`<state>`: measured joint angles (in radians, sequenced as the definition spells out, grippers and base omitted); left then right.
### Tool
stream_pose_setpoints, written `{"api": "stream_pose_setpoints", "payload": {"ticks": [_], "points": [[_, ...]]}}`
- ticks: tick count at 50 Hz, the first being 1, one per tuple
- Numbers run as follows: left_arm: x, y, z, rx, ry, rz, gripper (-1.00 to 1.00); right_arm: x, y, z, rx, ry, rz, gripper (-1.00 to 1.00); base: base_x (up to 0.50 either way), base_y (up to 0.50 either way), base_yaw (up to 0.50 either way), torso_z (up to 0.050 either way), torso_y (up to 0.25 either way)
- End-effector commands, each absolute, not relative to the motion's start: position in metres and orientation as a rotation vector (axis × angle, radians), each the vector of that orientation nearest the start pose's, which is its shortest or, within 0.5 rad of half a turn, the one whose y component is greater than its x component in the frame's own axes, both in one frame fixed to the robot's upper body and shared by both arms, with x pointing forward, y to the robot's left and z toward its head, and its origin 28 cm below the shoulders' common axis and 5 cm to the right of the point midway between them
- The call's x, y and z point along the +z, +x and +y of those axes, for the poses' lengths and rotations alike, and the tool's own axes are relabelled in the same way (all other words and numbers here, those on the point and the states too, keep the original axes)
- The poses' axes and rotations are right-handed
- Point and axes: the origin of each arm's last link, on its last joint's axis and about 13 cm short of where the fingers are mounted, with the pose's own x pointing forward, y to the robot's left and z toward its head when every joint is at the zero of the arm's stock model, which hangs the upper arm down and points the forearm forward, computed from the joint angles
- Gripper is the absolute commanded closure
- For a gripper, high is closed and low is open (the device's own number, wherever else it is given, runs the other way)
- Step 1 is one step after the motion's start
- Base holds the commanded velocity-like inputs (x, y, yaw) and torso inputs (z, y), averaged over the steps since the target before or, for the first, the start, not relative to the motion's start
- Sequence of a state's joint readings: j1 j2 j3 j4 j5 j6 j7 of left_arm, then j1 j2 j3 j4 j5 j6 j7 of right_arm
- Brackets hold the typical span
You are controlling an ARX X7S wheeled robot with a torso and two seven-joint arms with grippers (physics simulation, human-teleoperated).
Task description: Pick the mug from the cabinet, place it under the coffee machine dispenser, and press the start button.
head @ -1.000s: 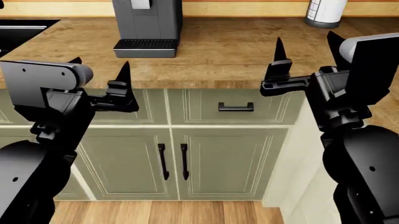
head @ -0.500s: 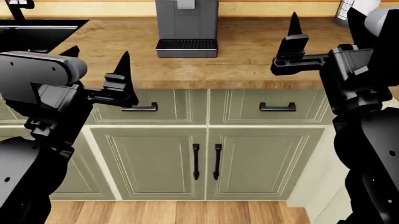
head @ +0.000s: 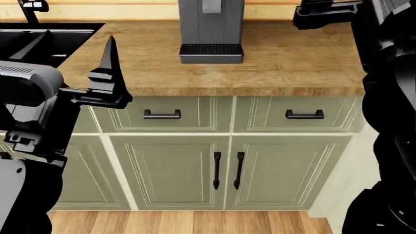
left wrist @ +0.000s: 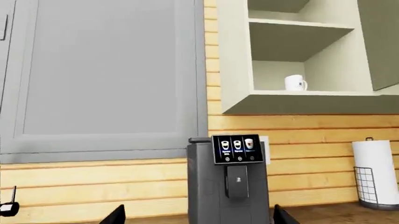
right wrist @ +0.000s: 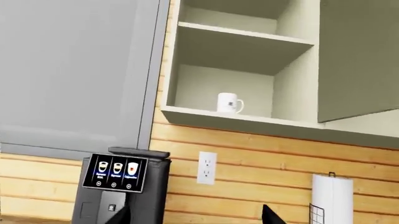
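Observation:
The mug [left wrist: 295, 83] is a small white cup on the lowest shelf of the open wall cabinet [left wrist: 299, 98], up and right of the coffee machine [left wrist: 227, 186]; it also shows in the right wrist view [right wrist: 229, 103]. The dispenser [left wrist: 237, 181] is a dark block under the drink screen [left wrist: 237, 149]. In the head view the machine [head: 211, 24] stands at the back of the counter with its ribbed tray [head: 211, 50] bare. My left gripper [head: 68, 58] is open and empty over the counter's left end. My right gripper [head: 322, 10] is raised at the top right, open and empty.
A black sink [head: 39, 36] is set in the counter [head: 293, 63] at the left. A paper towel roll [left wrist: 376, 172] in a wire holder stands right of the machine. A wall outlet [right wrist: 206, 168] is between them. Drawers and cabinet doors [head: 227, 170] are below the counter.
The head view has shifted, so the machine and counter now sit further right in it. Both arms have risen; the right gripper went up to the top edge.

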<state>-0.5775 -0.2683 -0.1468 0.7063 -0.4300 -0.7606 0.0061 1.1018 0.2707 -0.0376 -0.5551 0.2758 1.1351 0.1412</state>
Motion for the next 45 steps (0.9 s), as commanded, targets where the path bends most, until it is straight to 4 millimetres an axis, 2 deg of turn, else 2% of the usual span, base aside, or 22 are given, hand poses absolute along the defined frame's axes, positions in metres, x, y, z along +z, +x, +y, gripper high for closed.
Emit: {"api": "stream_pose_setpoints", "payload": {"ticks": [1,9,16,19,25,32,45], "points": [[0.236,0.231,0.250,-0.169,-0.033,-0.579,-1.00,0.412,0.290,-0.132,-0.074,-0.150,-0.579,-1.00,0.00,0.00,0.00,0.046,0.064],[0.235,0.230,0.249,-0.180,-0.022,-0.584,-1.00,0.479,0.316,-0.134,-0.041,-0.073,-0.587,-1.00,0.00,0.00,0.00,0.046,0.064],[0.236,0.229,0.248,-0.188,-0.002,-0.586,-1.00,0.524,0.345,-0.132,-0.026,-0.089,-0.568,-1.00,0.00,0.00,0.00,0.046,0.064],[0.238,0.228,0.248,-0.185,0.004,-0.588,-1.00,0.538,0.351,-0.131,-0.028,-0.100,-0.560,-1.00,0.00,0.00,0.00,0.045,0.066],[0.240,0.226,0.249,-0.180,0.008,-0.595,-1.00,0.545,0.344,-0.132,-0.071,-0.134,-0.518,-1.00,0.00,0.00,0.00,0.046,0.064],[0.247,0.221,0.248,-0.178,0.032,-0.611,-1.00,0.560,0.328,-0.129,-0.040,-0.102,-0.479,-1.00,0.00,0.00,0.00,0.046,0.063],[0.254,0.213,0.250,-0.173,0.064,-0.629,-1.00,0.564,0.323,-0.127,0.002,-0.070,-0.478,-1.00,0.00,-0.04,0.00,0.046,0.064]]}}
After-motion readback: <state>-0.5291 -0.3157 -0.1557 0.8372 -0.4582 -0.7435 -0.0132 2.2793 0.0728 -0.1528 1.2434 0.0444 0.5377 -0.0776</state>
